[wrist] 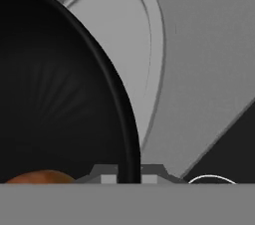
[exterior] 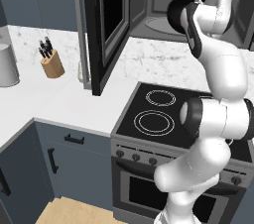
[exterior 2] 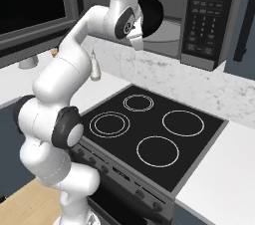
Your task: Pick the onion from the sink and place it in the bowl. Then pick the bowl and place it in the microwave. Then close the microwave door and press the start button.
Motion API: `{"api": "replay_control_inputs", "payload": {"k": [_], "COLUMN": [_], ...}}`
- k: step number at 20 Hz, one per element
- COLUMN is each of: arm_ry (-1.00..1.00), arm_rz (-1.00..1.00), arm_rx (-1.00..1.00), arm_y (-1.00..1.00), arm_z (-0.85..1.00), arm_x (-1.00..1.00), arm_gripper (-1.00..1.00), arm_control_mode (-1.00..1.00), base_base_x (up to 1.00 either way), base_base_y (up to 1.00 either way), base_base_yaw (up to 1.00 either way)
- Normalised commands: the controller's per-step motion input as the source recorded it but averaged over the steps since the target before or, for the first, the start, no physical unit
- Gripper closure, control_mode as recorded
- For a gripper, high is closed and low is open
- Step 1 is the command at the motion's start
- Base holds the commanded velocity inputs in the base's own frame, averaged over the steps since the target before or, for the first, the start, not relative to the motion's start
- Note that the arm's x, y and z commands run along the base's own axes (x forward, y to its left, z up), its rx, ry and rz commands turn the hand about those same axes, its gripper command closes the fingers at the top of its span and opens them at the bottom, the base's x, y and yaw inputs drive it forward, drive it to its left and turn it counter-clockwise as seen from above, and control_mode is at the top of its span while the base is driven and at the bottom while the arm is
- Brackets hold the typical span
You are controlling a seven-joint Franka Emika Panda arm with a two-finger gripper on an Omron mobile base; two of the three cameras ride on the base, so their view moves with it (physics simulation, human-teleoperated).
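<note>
My gripper (wrist: 129,171) is shut on the rim of the black bowl (wrist: 55,94), one fingertip on each side of the rim. The orange-brown onion (wrist: 42,176) lies inside the bowl, at the lower left of the hand view. The bowl (exterior: 176,14) (exterior 2: 152,17) hangs at the mouth of the open microwave (exterior 2: 209,15), in front of its pale round turntable (wrist: 124,45) (exterior: 158,25). The microwave door (exterior: 106,25) (exterior 2: 35,5) stands swung wide open to the left. The sink is out of view.
Below the microwave lies the black stove top (exterior: 163,114) (exterior 2: 154,129) with its rings, the oven knobs along its front. On the white counter to the left stand a knife block (exterior: 52,62) and a grey canister (exterior: 7,67).
</note>
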Motion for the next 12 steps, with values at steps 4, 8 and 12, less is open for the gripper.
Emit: {"api": "replay_control_inputs", "payload": {"k": [4, 8, 12], "arm_ry": [0.03, 0.02, 0.0], "arm_rz": [0.0, 0.0, 0.0], "arm_rx": [0.0, 0.0, 0.0], "arm_y": [-0.04, -0.07, -0.01], "arm_z": [-0.18, -0.16, -0.12], "arm_x": [0.52, 0.45, 0.43], "arm_gripper": [1.0, 1.0, 1.0], "arm_control_mode": [-1.0, -1.0, -1.0], "base_base_x": [0.0, 0.0, 0.0], "base_base_y": [0.0, 0.0, 0.0], "base_base_yaw": [0.0, 0.0, 0.0]}}
